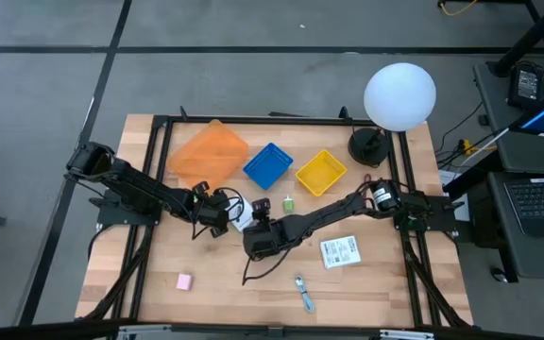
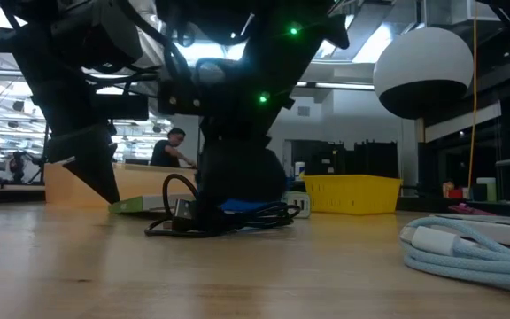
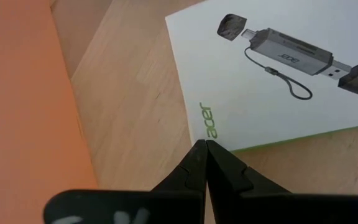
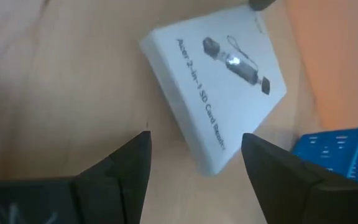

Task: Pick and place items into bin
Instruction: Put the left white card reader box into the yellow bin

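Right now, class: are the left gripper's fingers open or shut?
Shut. In the left wrist view the left gripper has both dark tips meeting with no gap, just short of the white Acer box, gripping nothing.

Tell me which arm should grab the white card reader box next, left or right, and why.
Probably the right. The right gripper hangs open facing the white box, which lies flat between its spread fingers' line of approach. The left gripper is shut, tips at the box's edge, and would need to reopen first.
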